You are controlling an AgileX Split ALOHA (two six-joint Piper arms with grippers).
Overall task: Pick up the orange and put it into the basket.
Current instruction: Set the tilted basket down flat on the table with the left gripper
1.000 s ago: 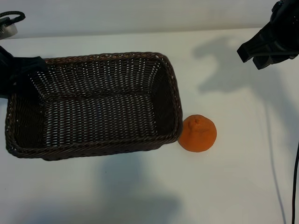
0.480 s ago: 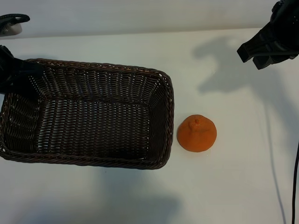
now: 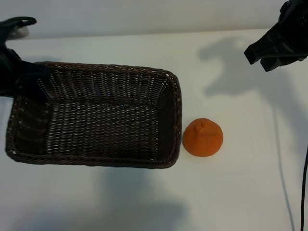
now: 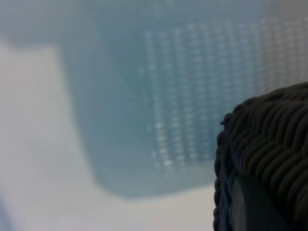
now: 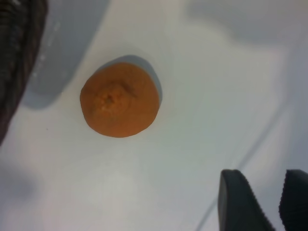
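Here the orange sits on the white tabletop, its stem nub up, just beside the right short side of the basket, with a thin gap between them. In the right wrist view the orange lies free on the tabletop, and only a dark edge of the basket shows at one border. Nothing touches the fruit.

The basket is dark brown wicker, rectangular, and nothing lies inside. It is held a little askew above the tabletop.

The left gripper is at the basket's far left corner, and its jaws are closed narrowly on the braided rim there. In the left wrist view the rim fills one corner of the picture, very close to the camera, and the basket's shadow behind it is blurred.

The right gripper hangs in the air at the far right, well apart from the orange and above the tabletop. Its jaws stand partly open and hold nothing; in the right wrist view its two dark fingertips show a narrow gap between them. A thin cable runs down the right edge.
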